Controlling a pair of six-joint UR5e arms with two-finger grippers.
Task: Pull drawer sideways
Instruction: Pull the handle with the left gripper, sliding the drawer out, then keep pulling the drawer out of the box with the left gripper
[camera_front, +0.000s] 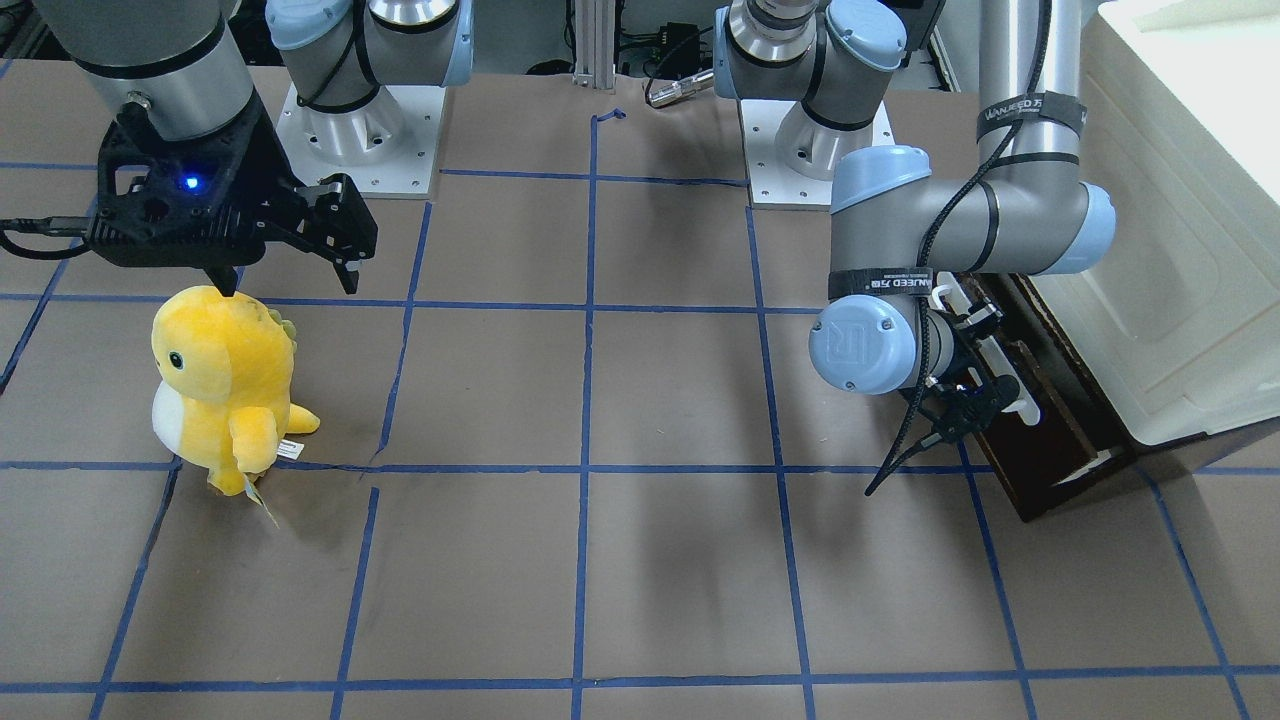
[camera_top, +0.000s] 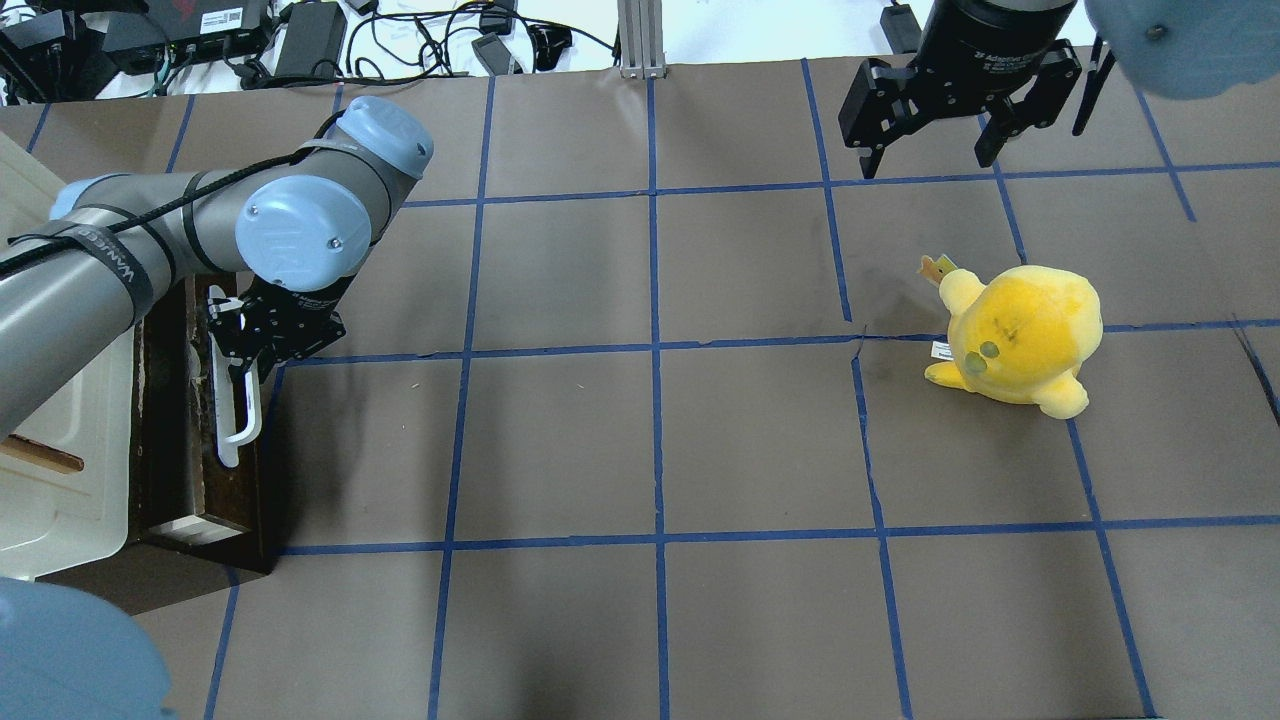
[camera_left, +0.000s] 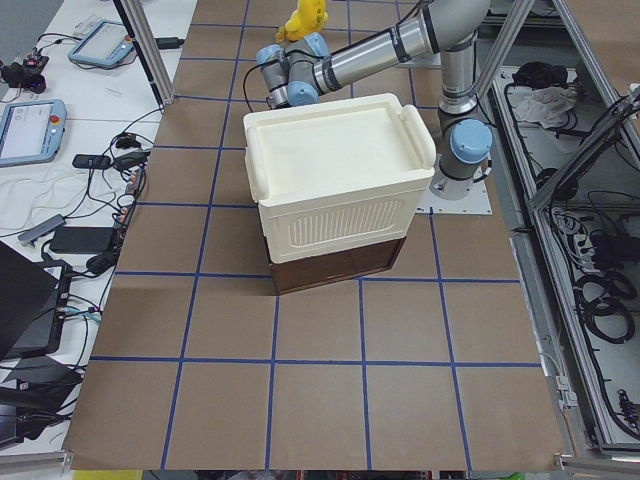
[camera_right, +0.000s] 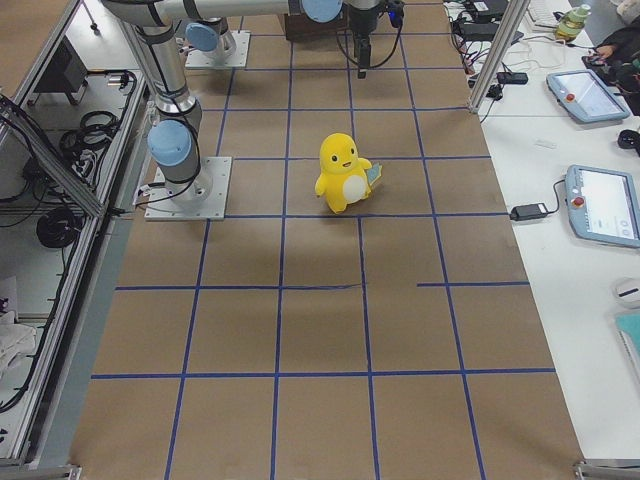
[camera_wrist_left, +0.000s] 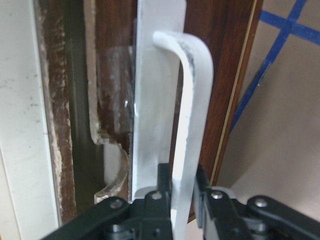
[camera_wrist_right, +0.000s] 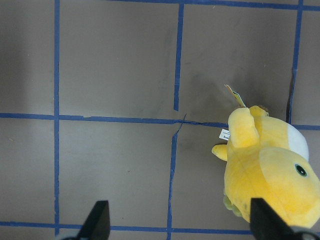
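The drawer (camera_top: 185, 440) has a dark brown front (camera_front: 1045, 450) and a long white bar handle (camera_top: 238, 415). It sits at the bottom of a cream-white cabinet (camera_left: 340, 180) and stands a little way out of it; a strip of pale inner wood (camera_top: 190, 527) shows at its end. My left gripper (camera_wrist_left: 181, 192) is shut on the white handle (camera_wrist_left: 192, 100), near one end of it. It also shows in the overhead view (camera_top: 245, 362). My right gripper (camera_top: 930, 160) is open and empty, hanging above the table far from the drawer.
A yellow plush toy (camera_top: 1020, 335) stands on the brown, blue-taped table just below my right gripper (camera_wrist_right: 180, 225). The cabinet (camera_top: 50, 470) stands on the table on my left. Cables and power bricks (camera_top: 310, 40) lie beyond the far edge.
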